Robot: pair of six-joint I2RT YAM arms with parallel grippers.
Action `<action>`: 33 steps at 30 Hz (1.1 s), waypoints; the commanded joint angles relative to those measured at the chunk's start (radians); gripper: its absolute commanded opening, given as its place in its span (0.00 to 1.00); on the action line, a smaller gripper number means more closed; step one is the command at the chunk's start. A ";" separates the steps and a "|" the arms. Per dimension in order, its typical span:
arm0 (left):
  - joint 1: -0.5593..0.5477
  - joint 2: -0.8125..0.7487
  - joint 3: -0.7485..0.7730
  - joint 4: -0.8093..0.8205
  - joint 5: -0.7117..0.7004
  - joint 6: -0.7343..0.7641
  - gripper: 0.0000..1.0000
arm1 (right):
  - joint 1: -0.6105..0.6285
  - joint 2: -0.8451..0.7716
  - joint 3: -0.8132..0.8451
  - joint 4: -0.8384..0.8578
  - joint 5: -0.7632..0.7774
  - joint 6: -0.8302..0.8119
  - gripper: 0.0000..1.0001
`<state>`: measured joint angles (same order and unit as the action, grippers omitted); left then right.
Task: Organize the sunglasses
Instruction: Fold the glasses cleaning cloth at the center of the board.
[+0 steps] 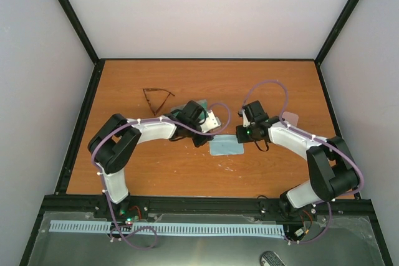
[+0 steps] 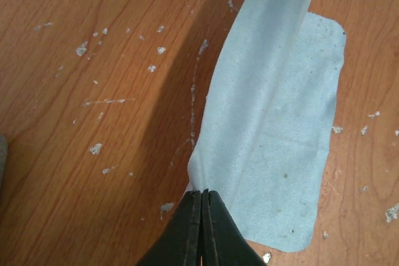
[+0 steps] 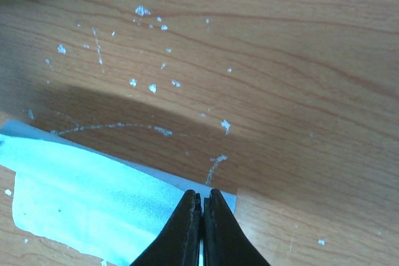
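Brown sunglasses (image 1: 156,99) lie on the table (image 1: 187,172) up and to the left of the light blue cloth (image 1: 225,148). They are well apart from it, on the far side of the left arm's wrist, and nothing touches them.

A grey-teal object (image 1: 201,105) sits up-left of the cloth, partly hidden by the left wrist, so I cannot tell what it is.

The left gripper (image 2: 202,192) is at the cloth's left edge with its fingers pressed together, pinching the cloth edge between the tips. In the left wrist view a raised fold runs from that pinch along the cloth to the far end, where a dark tip sits on it. The rest of the cloth lies flat on the wood.

The cloth sits mid-table between the two grippers. White flecks (image 2: 95,148) are scattered on the wood around it.

The right gripper (image 3: 202,194) is at the cloth's right edge, jaws clamped on a corner of the cloth, with the fabric spreading out to one side of the fingers.

A pink case (image 1: 290,118) lies up-right of the cloth, just beside the right forearm, and only a small part of it shows.
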<state>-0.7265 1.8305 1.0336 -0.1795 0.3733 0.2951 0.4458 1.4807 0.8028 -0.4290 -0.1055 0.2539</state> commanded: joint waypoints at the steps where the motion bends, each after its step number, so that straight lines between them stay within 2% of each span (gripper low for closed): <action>1: -0.010 -0.036 -0.007 0.008 0.040 -0.021 0.01 | 0.004 -0.029 -0.027 0.010 -0.011 0.015 0.03; 13: -0.038 -0.028 -0.017 0.009 0.049 -0.033 0.03 | 0.006 -0.013 -0.041 0.061 0.055 0.024 0.03; 22: -0.040 -0.031 -0.022 0.009 0.051 -0.037 0.04 | 0.007 -0.013 -0.073 0.066 -0.019 0.017 0.03; 33: -0.053 -0.032 -0.026 0.008 0.051 -0.039 0.10 | 0.011 -0.010 -0.114 0.080 -0.067 0.035 0.04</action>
<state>-0.7624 1.8240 1.0142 -0.1799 0.4122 0.2680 0.4496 1.4746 0.6983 -0.3679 -0.1528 0.2779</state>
